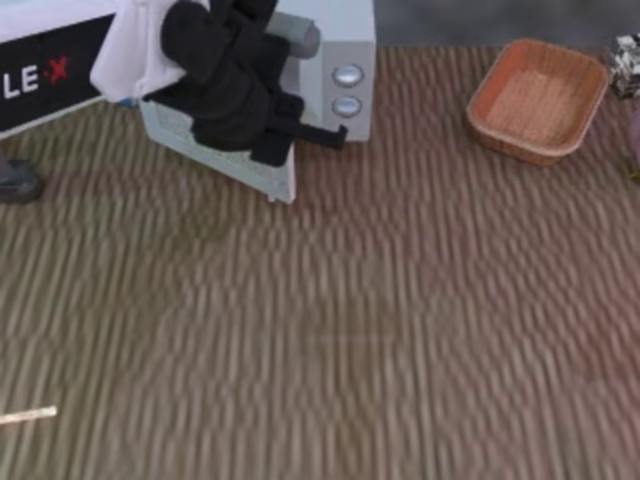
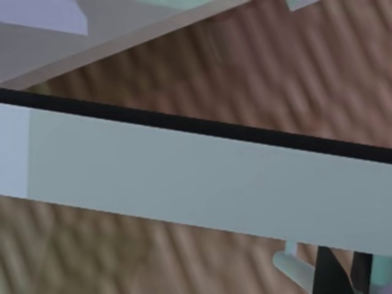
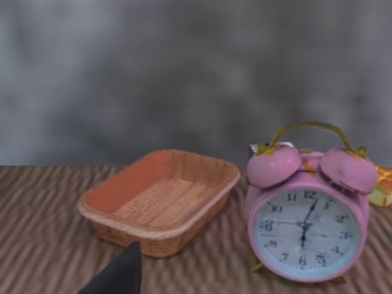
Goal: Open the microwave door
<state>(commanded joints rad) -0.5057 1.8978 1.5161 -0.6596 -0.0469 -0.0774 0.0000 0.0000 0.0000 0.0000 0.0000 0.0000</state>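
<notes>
The microwave door point(image 1: 215, 160) is standing partly open, more swing remaining; left gripper point(image 1: 300, 130) grip I cannot tell

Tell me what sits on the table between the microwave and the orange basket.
Nothing: the top view shows only bare table between the microwave and the basket.

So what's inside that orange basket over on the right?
Nothing that shows: the orange basket has only its bare woven floor in both the top view and the right wrist view. A pink alarm clock stands beside it, not in it.
</notes>
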